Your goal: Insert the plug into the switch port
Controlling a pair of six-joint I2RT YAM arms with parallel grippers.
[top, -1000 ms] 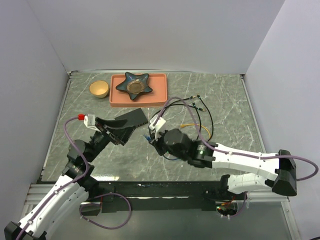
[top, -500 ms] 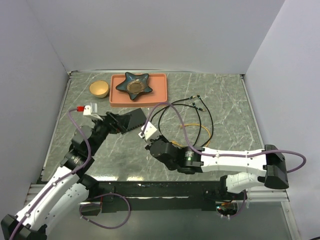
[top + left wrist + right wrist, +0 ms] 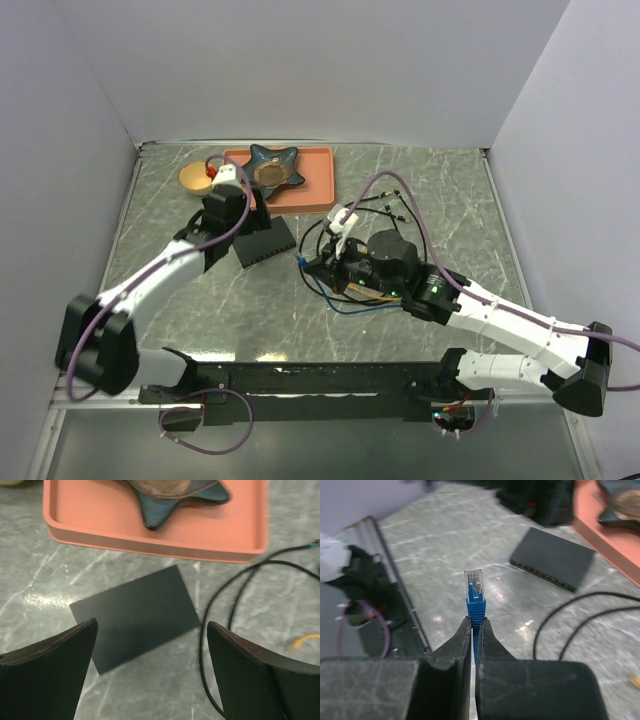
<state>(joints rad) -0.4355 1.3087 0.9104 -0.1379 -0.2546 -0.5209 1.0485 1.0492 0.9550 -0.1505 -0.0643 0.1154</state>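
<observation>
Pale walls close in a grey-green marbled tabletop [image 3: 450,190]. From above, we see the left end effector [image 3: 243,212] over the far edge of the switch port [image 3: 265,243], which lies flat just in front of an orange-pink tray [image 3: 312,190]. The wrist hides its jaws here. The right end effector [image 3: 318,262] sits to the box's right, apart from it, among loose black cables [image 3: 405,215], with a blue plug [image 3: 300,260] at its tip.

From the left wrist, we find the jaws spread wide and empty above the box's plain top. The sockets are out of sight, and the tray and its star-shaped dish [image 3: 165,507] are cut off at the upper edge.

From the right wrist, the jaws pinch the plug's blue boot, clear tip up. The box's socket row faces us, and the background is blurred.
</observation>
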